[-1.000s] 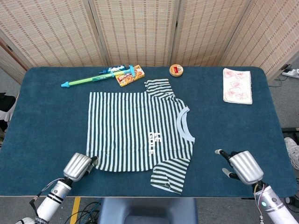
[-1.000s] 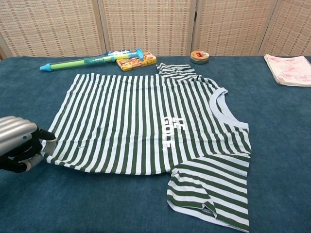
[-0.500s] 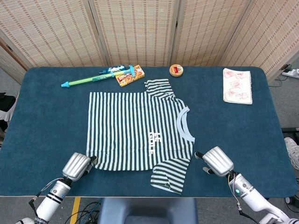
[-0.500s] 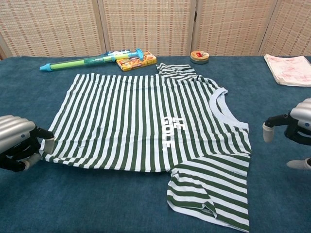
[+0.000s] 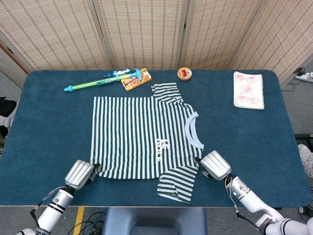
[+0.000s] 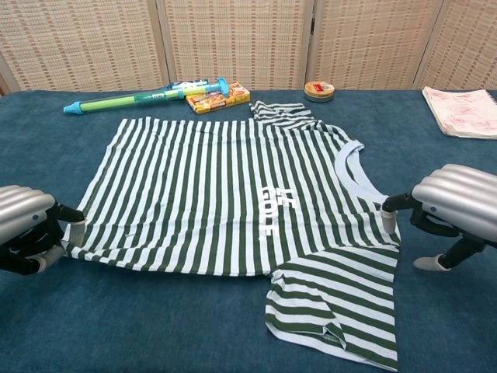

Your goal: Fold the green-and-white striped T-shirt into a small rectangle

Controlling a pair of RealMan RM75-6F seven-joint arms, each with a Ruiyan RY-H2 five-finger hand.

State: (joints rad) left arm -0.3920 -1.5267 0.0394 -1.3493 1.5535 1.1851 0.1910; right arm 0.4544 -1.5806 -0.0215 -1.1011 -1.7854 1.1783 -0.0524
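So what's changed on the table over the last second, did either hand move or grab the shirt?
The right hand swept in from the table's right side to the striped T-shirt, its fingertips now at the shoulder edge beside the near sleeve; whether it grips yet is unclear. The left hand stayed at the shirt's near hem corner, pinching it. The shirt still lies flat, and the water gun, snack box, tin and notebook haven't moved.

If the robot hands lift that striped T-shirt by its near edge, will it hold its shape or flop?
The striped T-shirt will probably flop: it lies flat and thin, with the near sleeve already creased. It looks light, so it may drag across the blue tablecloth rather than stay put.
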